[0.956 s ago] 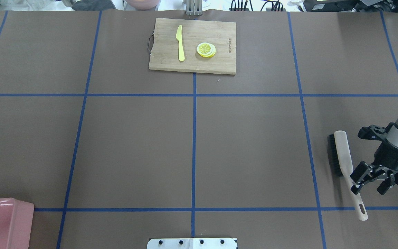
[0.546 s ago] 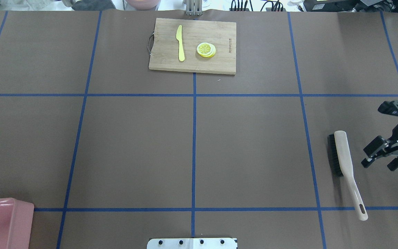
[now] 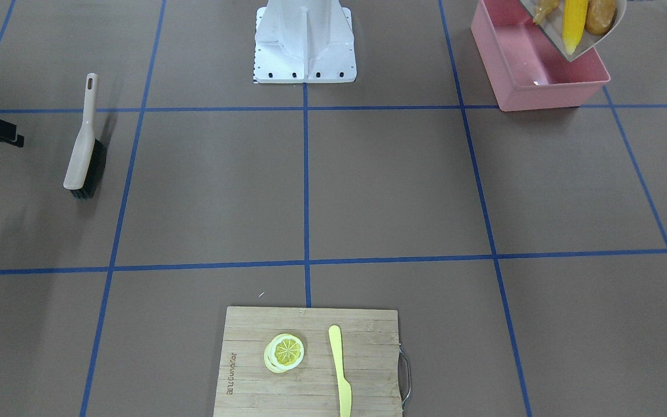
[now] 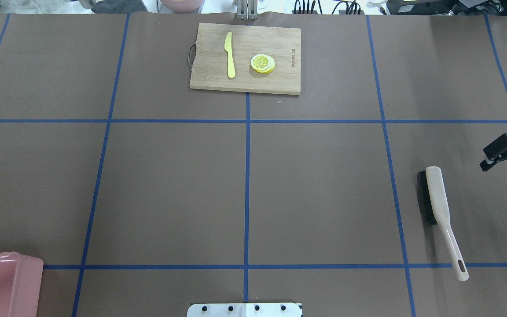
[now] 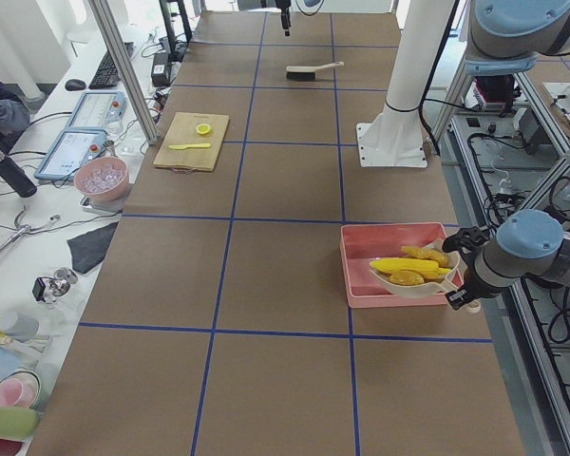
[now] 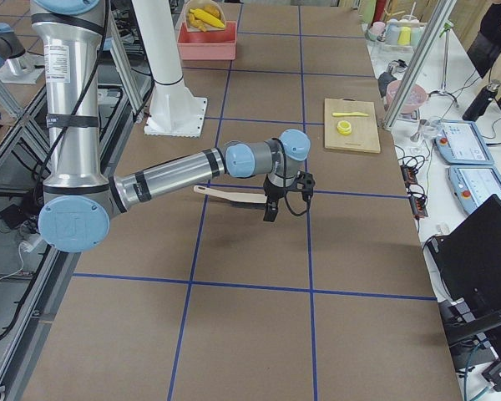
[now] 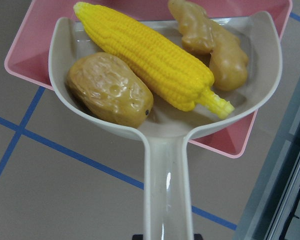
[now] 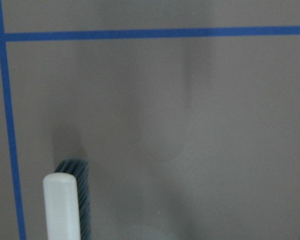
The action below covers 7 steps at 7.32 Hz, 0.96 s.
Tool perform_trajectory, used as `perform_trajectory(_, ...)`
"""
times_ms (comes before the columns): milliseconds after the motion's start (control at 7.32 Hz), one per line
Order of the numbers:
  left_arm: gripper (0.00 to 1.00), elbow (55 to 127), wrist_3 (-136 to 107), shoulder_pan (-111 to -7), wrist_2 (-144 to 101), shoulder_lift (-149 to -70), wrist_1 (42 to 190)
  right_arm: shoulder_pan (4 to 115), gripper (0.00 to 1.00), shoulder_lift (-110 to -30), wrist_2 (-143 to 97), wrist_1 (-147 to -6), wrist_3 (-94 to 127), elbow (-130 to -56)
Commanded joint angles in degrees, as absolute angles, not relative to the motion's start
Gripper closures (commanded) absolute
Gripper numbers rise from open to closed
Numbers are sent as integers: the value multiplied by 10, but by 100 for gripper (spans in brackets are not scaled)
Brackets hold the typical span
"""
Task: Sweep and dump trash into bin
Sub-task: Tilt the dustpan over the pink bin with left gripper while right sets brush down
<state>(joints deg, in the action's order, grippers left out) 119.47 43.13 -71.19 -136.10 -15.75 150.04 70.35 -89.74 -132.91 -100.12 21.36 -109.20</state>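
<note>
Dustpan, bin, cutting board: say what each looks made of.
The dustpan: likely moulded plastic, beige, glossy; a highlight runs down its handle. The bin: probably plastic, pink, smooth, glinting inside. The cutting board: wood or bamboo, matte, with grain strips.

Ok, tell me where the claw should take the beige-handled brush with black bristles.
Take the beige plastic hand brush by its slim handle, from straight above, closing across its width. It lies flat, black bristles pointing down from the wider head, so the narrow handle is free on both sides.
</note>
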Motion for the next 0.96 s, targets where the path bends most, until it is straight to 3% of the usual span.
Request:
perform_trajectory(0,83,1227,474,-712,-1348,-156,1439,732,0,-884,-1246,-986,213,-1089)
perform_trajectory(273,83,1268,501,-712,-1327,-135,1398,779,0,-882,-1248,-983,215,-1062)
perform_trajectory(546,83,1269,523,-712,-1310,-130,1387,824,0,-886,-1260,-920,217,-1014)
perform_trajectory(819,83,1271,527,-715,-1316,-127,1391,831,0,-871,-1295,-925,219,-1012)
